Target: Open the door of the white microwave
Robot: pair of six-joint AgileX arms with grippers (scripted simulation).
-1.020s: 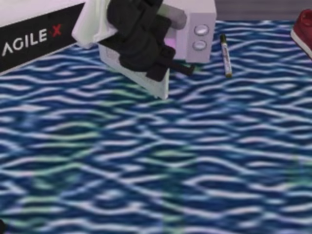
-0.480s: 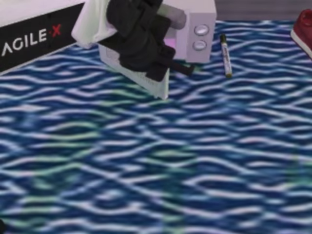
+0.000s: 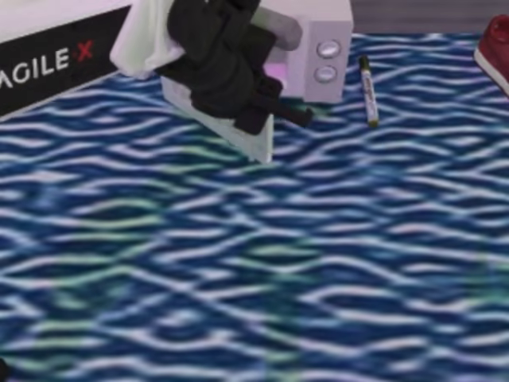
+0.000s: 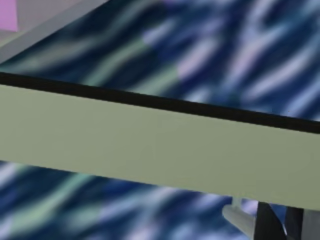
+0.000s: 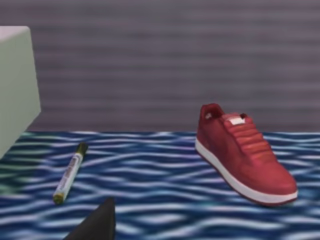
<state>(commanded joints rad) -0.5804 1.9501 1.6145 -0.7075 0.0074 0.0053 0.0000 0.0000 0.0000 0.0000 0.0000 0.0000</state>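
1. My left hand [image 3: 298, 118] is at the far left of the bench [image 3: 254, 270], over the microwave's front. Its dark fingers reach past the door's free edge toward the open cavity. I cannot tell how far they are spread or whether they hold the handle (the arm's bulk covers that spot from above).
2. The door [image 3: 227, 131] lies directly under and beside that hand. It is swung partway out from the microwave [image 3: 318, 24], with pink interior showing in the gap.
3. In the left wrist view the door [image 4: 160, 145] fills the frame as a pale band, so the hand is close against it.
4. The door's long axis runs diagonally from the hinge at left out toward the near side; I judge further opening means sweeping leftward around that hinge.
5. A marker [image 3: 368, 89] and a red shoe [image 3: 495, 48] lie right of the microwave.
6. My right arm is parked out of the top view, far less well placed; its wrist view shows the marker [image 5: 70, 174] and shoe [image 5: 242, 152].
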